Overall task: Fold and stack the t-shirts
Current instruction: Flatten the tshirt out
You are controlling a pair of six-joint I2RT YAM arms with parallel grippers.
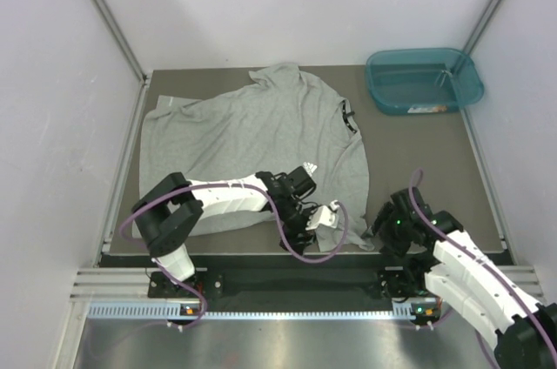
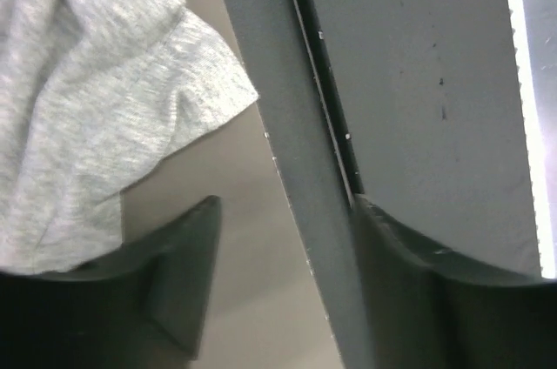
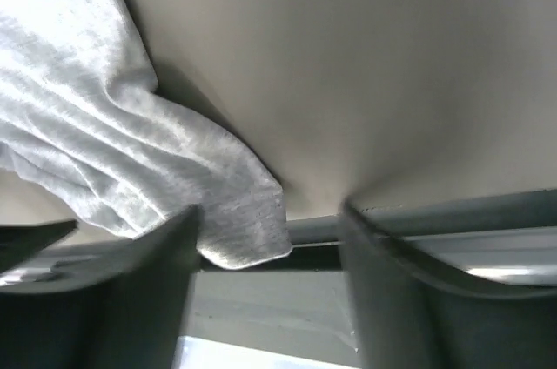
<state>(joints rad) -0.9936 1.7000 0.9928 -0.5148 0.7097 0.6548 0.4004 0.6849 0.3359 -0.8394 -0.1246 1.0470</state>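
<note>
1. We see one light grey t-shirt (image 1: 252, 138) lying unfolded and wrinkled on the brown table (image 1: 426, 151). It fills the left and centre of the top view.
2. Its collar points toward the right of that frame. A black neck label (image 1: 349, 117) shows at the shirt's right edge, and a small white striped logo (image 1: 309, 168) sits just above the left arm's wrist.
3. The shirt's lower hem runs along the left of the mat.
4. The left gripper (image 1: 324, 217) sits low by the near sleeve, bottom centre of the top view. In its wrist view we see its fingers (image 2: 178, 282) spread apart with only bare table and the dark edge rail (image 2: 296, 125) between them. A fold of grey cloth lies at the upper left of that frame, beside the left-hand finger, and nothing is gripped.
5. The right gripper (image 1: 383, 223) is at the lower right of the top view, just beside the shirt's bottom right corner. In its wrist view the jaws stand apart. The shirt's corner reaches into the gap by the left-hand finger and is not pinched.
6. A teal plastic tub (image 1: 424, 82) stands in the upper right corner of the table, well apart from the shirt.
</note>
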